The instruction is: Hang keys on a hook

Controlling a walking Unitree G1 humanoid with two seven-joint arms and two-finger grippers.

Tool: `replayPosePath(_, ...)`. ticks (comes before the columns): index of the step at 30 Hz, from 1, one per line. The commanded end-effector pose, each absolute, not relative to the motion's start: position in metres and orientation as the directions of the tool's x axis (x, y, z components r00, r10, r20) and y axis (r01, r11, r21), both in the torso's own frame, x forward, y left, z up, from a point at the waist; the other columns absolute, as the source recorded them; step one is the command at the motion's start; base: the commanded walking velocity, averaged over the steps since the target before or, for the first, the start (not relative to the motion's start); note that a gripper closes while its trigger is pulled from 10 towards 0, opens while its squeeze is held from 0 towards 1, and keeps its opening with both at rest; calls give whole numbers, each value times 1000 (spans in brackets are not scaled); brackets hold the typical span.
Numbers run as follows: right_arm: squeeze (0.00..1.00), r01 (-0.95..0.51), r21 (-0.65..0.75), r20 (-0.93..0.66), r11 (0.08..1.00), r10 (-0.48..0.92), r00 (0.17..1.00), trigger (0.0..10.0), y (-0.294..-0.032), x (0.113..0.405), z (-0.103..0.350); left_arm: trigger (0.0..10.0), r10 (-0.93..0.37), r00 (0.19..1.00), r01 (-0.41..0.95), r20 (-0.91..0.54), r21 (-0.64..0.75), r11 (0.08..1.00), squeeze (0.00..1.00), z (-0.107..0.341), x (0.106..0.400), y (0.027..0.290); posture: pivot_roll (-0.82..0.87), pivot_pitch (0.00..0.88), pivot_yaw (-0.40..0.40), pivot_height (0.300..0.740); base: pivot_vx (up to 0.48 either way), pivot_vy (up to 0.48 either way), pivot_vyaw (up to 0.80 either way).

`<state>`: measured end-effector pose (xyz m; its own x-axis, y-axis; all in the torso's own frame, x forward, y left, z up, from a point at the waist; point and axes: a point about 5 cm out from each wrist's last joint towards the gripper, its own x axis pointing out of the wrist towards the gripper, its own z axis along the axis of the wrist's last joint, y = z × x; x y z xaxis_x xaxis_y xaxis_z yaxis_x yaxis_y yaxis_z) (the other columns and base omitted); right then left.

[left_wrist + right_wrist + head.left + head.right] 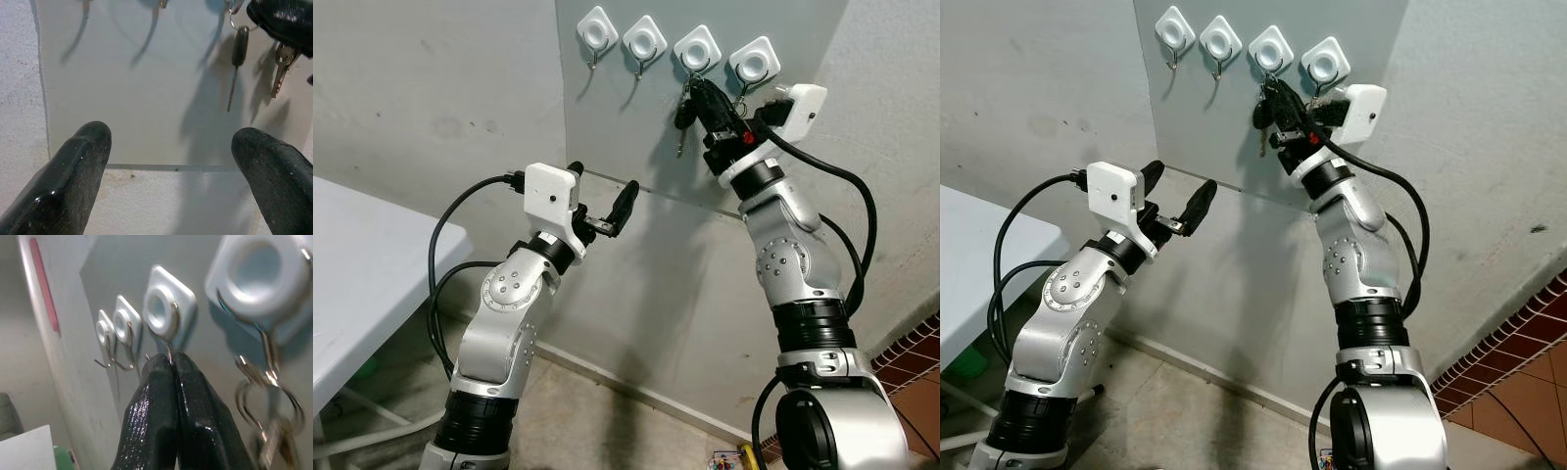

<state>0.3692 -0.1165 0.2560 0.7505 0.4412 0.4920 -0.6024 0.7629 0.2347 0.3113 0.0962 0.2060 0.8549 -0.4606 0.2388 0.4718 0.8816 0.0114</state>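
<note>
Four white hook mounts sit in a row on a grey wall panel [636, 127]. My right gripper [697, 90] reaches up to the third hook [697, 49]; its fingers [168, 396] are pressed together with their tips at that hook's wire. A bunch of keys [684, 116] with a black fob dangles just under the fingertips. In the right wrist view a key ring [266, 387] hangs by the nearest hook's wire [266, 340]. My left gripper [603, 194] is open and empty, lower and to the left, pointing at the panel.
The two left hooks [597, 31] [644, 41] are bare. A white table [362, 264] stands at my left with a green object [360, 370] under it. Red tiling [913, 351] runs along the wall at lower right. Black cables loop off both arms.
</note>
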Motion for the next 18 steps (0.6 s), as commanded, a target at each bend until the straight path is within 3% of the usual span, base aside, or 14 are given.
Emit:
replayPosePath(1,0,-615,239,516,752,438,736,10000,-119,367,261,10000,-464,854,474,235,14,880,0,207,311,95,23,0,6,732,0,0,0)
replayPosePath(5,0,-617,253,512,745,438,739,10000,-119,366,259,10000,-462,855,473,235,12,881,0,207,310,95,23,0,6,732,0,0,0)
replayPosePath(6,157,-618,258,512,742,437,739,10000,-119,366,258,10000,-462,855,473,234,11,881,0,207,310,95,23,0,6,732,0,0,0)
replayPosePath(7,843,-619,266,514,739,435,739,10000,-119,366,257,10000,-462,855,473,234,11,881,0,207,310,95,25,0,6,732,0,0,0)
replayPosePath(8,1000,-622,278,514,732,433,740,10000,-119,366,257,10000,-462,855,473,234,11,881,0,206,310,94,27,0,5,732,0,0,0)
replayPosePath(18,1000,-631,273,526,726,436,730,10000,-119,358,244,10000,-454,861,465,228,8,885,0,204,309,96,29,0,4,732,0,0,0)
